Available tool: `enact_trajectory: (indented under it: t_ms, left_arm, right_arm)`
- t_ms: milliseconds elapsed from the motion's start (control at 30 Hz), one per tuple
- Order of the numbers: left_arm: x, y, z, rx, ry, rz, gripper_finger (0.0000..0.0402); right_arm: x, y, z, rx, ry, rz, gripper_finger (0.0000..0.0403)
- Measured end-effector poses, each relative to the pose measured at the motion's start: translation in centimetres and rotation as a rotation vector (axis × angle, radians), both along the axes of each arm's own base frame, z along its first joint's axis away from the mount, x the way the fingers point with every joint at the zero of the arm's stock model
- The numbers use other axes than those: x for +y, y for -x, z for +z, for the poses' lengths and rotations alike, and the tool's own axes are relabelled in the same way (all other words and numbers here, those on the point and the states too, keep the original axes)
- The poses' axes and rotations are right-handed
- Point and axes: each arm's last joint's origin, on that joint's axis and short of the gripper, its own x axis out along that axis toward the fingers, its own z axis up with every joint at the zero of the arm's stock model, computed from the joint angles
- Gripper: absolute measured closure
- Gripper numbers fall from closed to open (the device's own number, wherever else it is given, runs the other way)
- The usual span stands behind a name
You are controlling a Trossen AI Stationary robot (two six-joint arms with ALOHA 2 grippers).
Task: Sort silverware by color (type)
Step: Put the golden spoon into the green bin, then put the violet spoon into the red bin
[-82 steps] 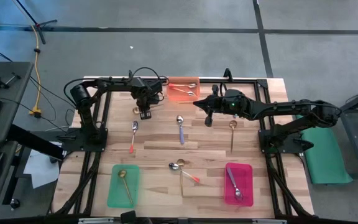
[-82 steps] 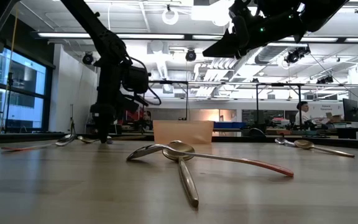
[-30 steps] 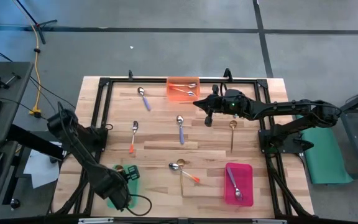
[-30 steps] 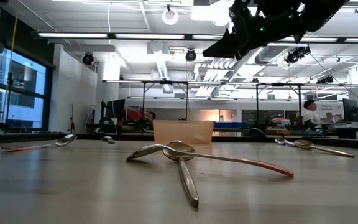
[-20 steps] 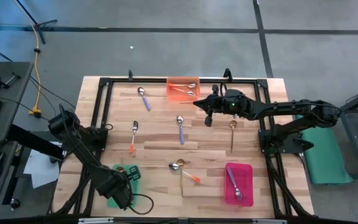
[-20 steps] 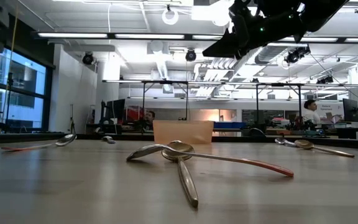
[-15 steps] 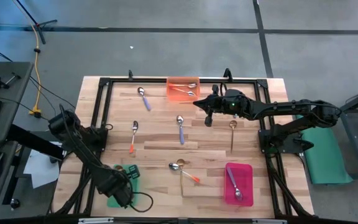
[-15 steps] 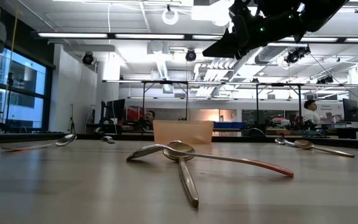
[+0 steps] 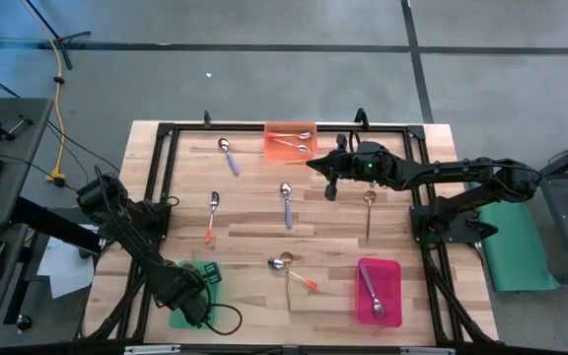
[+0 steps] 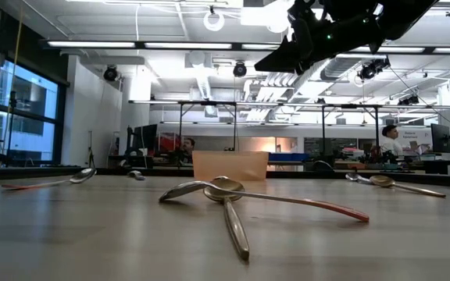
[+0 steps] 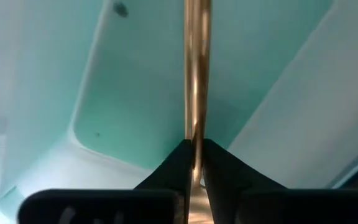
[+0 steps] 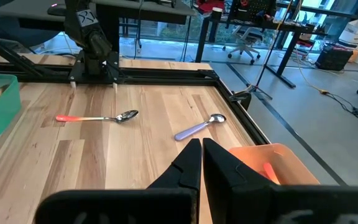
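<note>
Bare worktop (image 9: 249, 242) between the scattered spoons, wide along the middle strip. Blocked at the near centre by a crossed pair of spoons (image 9: 290, 268), at the far edge by the orange tray (image 9: 290, 141). Green tray (image 9: 177, 314) filled by the left end effector (image 9: 203, 277), clamped on a gold spoon (image 11: 196, 81). Right arm (image 9: 432, 176) overhanging the far right

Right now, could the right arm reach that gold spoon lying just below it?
Probably yes. The right gripper hangs beside the gold spoon, which lies on the table by a silver spoon with nothing over it.
</note>
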Motion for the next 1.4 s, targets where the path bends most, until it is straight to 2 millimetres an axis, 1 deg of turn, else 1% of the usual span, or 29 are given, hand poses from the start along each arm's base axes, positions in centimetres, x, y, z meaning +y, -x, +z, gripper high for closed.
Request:
enact_trajectory:
  t_ms: [200, 367, 467, 567, 667, 733, 800, 867, 967, 1067, 1167, 1400]
  left_arm:
    - [0.0, 0.0, 0.0, -0.008, 0.002, 0.025, 0.0336]
    - [0.1, 0.0, 0.9, -0.013, -0.064, 0.025, 0.0328]
    - [0.8, -0.1, 2.0, -0.047, -0.117, 0.127, 0.0339]
    - [1.8, -0.4, 3.3, -0.096, -0.093, 0.277, 0.0359]
    - [2.8, -0.7, 4.7, -0.183, -0.075, 0.401, 0.0386]
    - [3.5, -1.0, 5.6, -0.252, -0.051, 0.465, 0.0397]
    - [4.2, -1.5, 6.3, -0.331, -0.006, 0.526, 0.0398]
    - [5.0, -2.2, 6.7, -0.408, 0.058, 0.577, 0.0398]
    - [6.3, -3.2, 6.6, -0.521, 0.182, 0.633, 0.0401]
    - [7.8, -4.2, 6.1, -0.637, 0.302, 0.653, 0.0401]
    - [9.3, -5.1, 5.1, -0.769, 0.408, 0.661, 0.0401]
    - [12.7, -6.6, 2.3, -0.988, 0.693, 0.689, 0.0401]
  right_arm:
    - [0.0, 0.0, 0.0, 0.0, -0.001, 0.0, 0.0402]
    - [0.0, 0.0, 0.0, 0.0, -0.001, -0.001, 0.0402]
    - [0.0, 0.0, 0.0, 0.0, 0.0, -0.001, 0.0402]
    - [0.0, 0.0, 0.0, 0.0, 0.0, -0.001, 0.0402]
    - [0.0, 0.0, 0.0, 0.003, -0.001, -0.001, 0.0402]
    - [0.0, 0.0, -0.1, 0.007, -0.002, -0.001, 0.0402]
    - [0.0, 0.0, -0.1, 0.007, -0.001, -0.001, 0.0402]
    - [0.0, 0.0, -0.1, 0.007, -0.001, -0.001, 0.0402]
    - [0.0, 0.0, -0.1, 0.007, -0.002, -0.001, 0.0402]
    - [0.0, 0.0, -0.1, 0.005, -0.008, -0.002, 0.0402]
    - [0.0, 0.0, -0.1, 0.004, -0.014, -0.003, 0.0402]
    - [0.0, 0.0, -0.1, 0.008, -0.029, -0.007, 0.0402]
